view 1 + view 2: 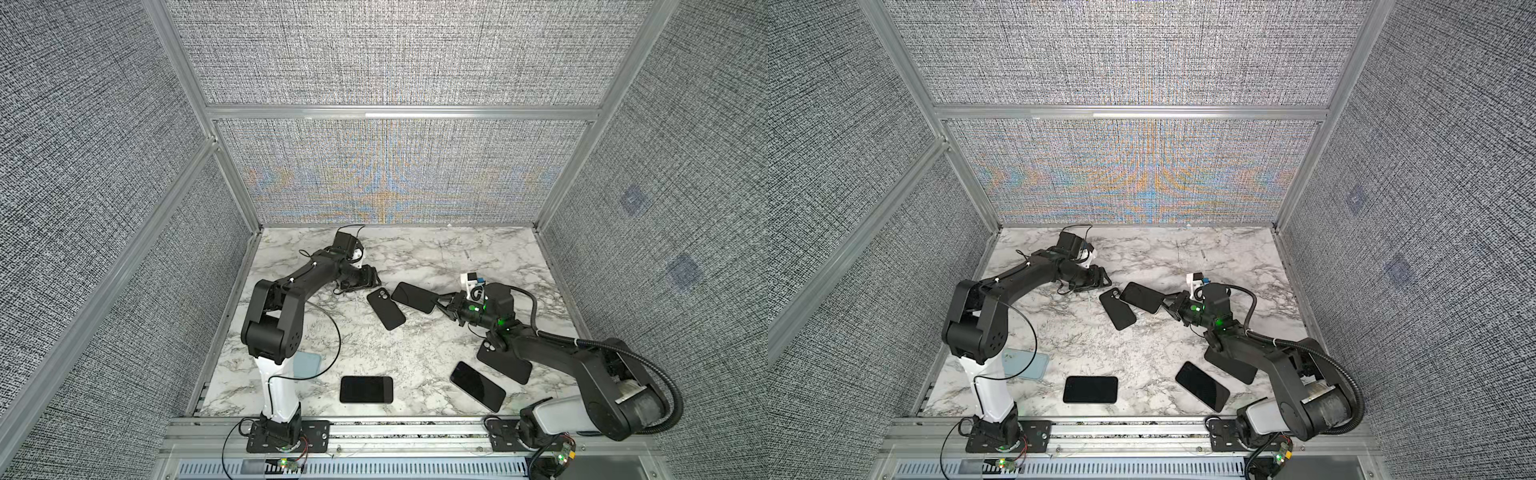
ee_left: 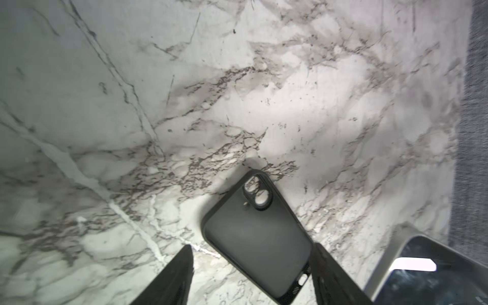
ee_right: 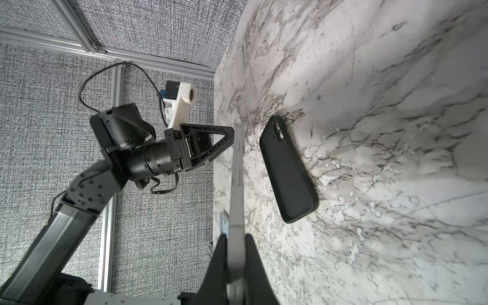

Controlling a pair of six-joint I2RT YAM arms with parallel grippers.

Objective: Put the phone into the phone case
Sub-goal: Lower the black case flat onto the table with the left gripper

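Gripping phone [image 1: 413, 297] endwise in my right tool [image 1: 439, 304]; case [image 1: 386, 311] lies just past its tip, askew; left tool [image 2: 252, 245] wide.

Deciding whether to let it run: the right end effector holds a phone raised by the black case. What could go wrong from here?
1. The right end effector grips the phone only at one end; pressing down may pivot it.
2. The black case lies loose, and the open left end effector beside it is not gripping; it may slide.
3. Phone and black case lie at different angles; corners may miss.
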